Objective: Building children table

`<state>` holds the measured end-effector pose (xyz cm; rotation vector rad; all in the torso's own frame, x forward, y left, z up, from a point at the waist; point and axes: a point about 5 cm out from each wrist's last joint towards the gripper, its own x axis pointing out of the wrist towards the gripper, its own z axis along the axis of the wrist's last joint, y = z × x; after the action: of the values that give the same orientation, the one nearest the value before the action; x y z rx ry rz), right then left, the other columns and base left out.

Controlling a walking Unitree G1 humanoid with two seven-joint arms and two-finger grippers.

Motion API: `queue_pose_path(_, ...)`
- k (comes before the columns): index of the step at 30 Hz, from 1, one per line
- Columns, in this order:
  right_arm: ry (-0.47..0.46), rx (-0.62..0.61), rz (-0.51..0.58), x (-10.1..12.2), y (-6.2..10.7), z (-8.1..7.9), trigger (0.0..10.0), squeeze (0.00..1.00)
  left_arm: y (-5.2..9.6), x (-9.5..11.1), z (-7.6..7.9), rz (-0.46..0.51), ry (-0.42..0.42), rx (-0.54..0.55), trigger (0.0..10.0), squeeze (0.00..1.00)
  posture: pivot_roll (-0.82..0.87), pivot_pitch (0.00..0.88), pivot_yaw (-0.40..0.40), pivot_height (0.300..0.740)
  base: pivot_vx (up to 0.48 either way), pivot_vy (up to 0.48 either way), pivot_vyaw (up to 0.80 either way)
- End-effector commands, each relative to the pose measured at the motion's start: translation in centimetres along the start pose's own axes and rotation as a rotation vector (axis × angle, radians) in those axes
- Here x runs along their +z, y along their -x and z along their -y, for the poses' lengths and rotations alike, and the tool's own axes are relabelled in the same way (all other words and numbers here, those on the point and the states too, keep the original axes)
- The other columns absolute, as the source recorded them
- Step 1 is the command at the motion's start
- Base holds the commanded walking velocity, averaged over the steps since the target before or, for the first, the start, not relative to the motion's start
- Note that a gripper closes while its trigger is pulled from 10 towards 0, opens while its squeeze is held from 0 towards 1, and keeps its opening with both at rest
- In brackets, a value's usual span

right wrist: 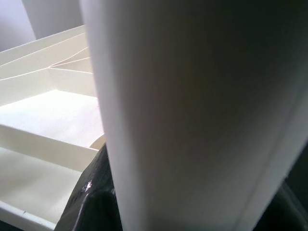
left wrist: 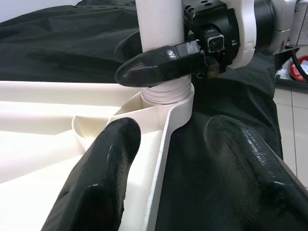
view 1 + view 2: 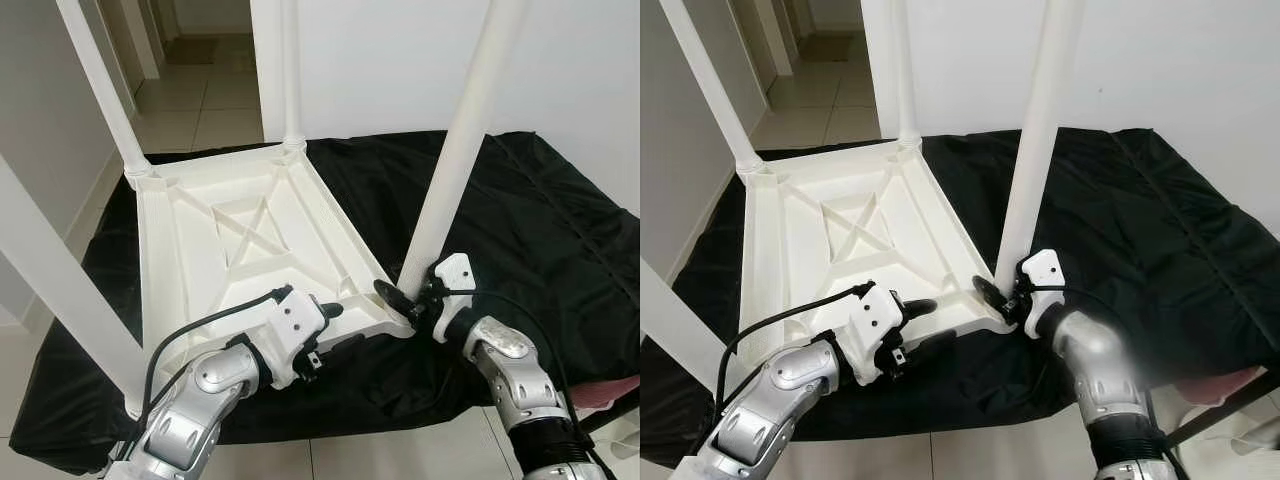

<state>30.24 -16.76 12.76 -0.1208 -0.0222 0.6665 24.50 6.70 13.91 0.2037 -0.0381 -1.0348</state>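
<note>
Left eye view: white moulded-plastic table top (image 3: 240, 250) lies upside down on a black, creased cloth (image 3: 520, 230), its ribbed underside showing a raised X brace. Smooth round white legs stand up from the corner sockets. The right gripper (image 3: 412, 298) is clamped around the base of the near-right leg (image 3: 455, 160), one finger on either side. The left gripper (image 3: 338, 328) sits at the table top's near edge, fingers spread, one over the rim, one below it.

Right eye view: same layout; pale glossy floor tiles (image 3: 830, 100) lie beyond the cloth.

Left wrist view: two glossy, rounded black fingers (image 2: 103, 178) straddle the thin white rim of the table top, not pressed to it. Ahead of the fingertips the leg enters its ringed socket, with the right gripper's finger across it.

Right wrist view: the leg's smooth matte surface sits between the fingers, a glossy black finger (image 1: 94, 202) against its side; the ribbed underside lies beyond.
</note>
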Motion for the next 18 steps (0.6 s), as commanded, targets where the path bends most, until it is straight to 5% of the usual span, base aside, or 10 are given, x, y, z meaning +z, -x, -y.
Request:
queue_pose_path(1,-0.03,-0.008,-0.033,-0.9,-0.3,-1.2,10.0,0.0,0.3,0.0,-0.1,-0.008,0.007,0.01,10.0,0.0,0.0,0.0,0.022,0.74,0.0,0.0,0.0)
queue_pose_path(18,-0.109,-0.425,-0.015,-0.6,-0.3,-3.6,10.0,0.0,0.3,-0.2,0.2,-0.019,0.02,0.003,10.0,0.0,-0.01,0.011,0.021,0.74,0.0,0.0,0.0)
